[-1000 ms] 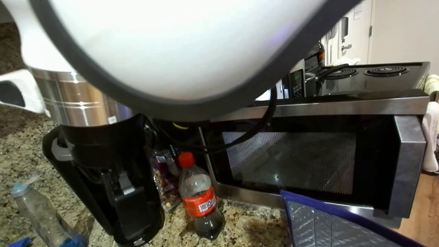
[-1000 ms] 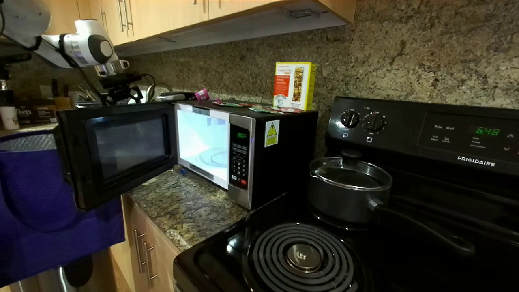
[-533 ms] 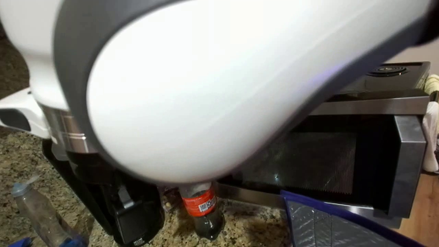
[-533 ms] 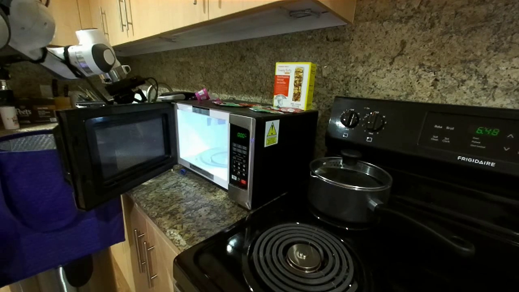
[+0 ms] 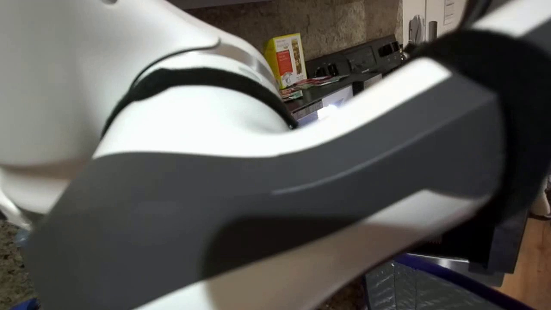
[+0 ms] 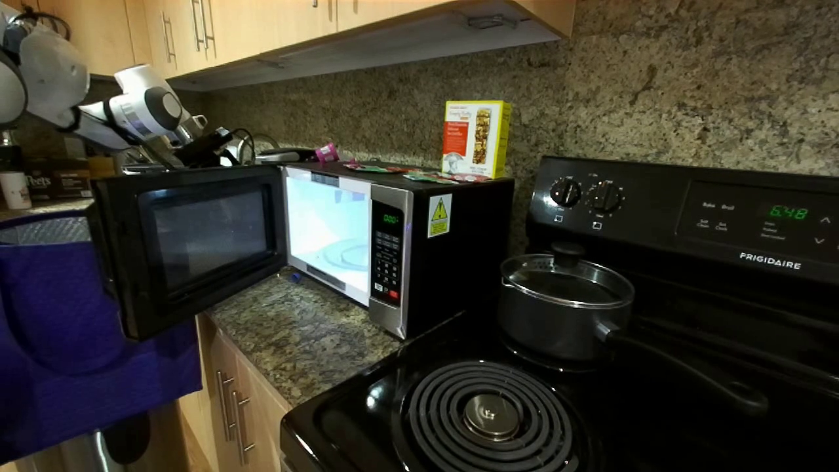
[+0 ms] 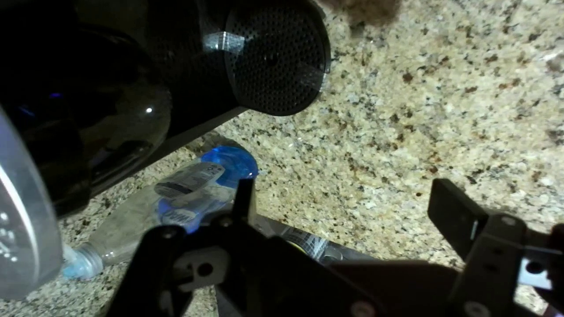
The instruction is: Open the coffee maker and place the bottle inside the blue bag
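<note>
The glossy black coffee maker (image 7: 194, 66) fills the upper left of the wrist view, with its round perforated drip tray towards the middle. My gripper (image 7: 341, 182) is open and empty in the wrist view, over the granite counter and apart from the coffee maker. The blue bag (image 6: 52, 308) hangs behind the open microwave door in an exterior view. Its rim also shows in an exterior view (image 5: 456, 275). The cola bottle is hidden; my arm covers its place and most of the coffee maker's. My hand is partly hidden behind the microwave door.
A clear plastic bottle (image 7: 132, 215) with a blue base is beside the coffee maker, close to my left finger. A dark flat package (image 7: 308, 242) lies under the gripper. The microwave door (image 6: 196, 242) stands open. A yellow box (image 6: 475, 137) stands on the microwave.
My arm has come down and tilted. In an exterior view it now covers the cola bottle and coffee maker, which showed before, and the yellow box has come into sight.
</note>
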Available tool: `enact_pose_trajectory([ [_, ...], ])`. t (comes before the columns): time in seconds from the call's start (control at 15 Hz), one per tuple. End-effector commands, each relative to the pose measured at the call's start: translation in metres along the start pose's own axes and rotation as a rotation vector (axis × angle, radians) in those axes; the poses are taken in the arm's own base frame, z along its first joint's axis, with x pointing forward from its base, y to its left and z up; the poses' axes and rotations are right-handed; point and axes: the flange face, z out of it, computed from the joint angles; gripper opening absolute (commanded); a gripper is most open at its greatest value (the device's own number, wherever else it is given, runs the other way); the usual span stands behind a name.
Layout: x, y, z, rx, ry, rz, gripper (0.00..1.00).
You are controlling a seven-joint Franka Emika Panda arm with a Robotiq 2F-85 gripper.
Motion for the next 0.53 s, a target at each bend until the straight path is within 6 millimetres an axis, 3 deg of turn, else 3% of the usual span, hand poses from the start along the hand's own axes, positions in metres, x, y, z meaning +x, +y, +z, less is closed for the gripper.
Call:
enact_pose_trajectory([
  [0.0,0.005,0.017,-0.008,-0.124,-0.028,0.048,1.00],
  [0.47,-0.022,0.054,-0.028,-0.243,-0.162,0.105,1.00],
])
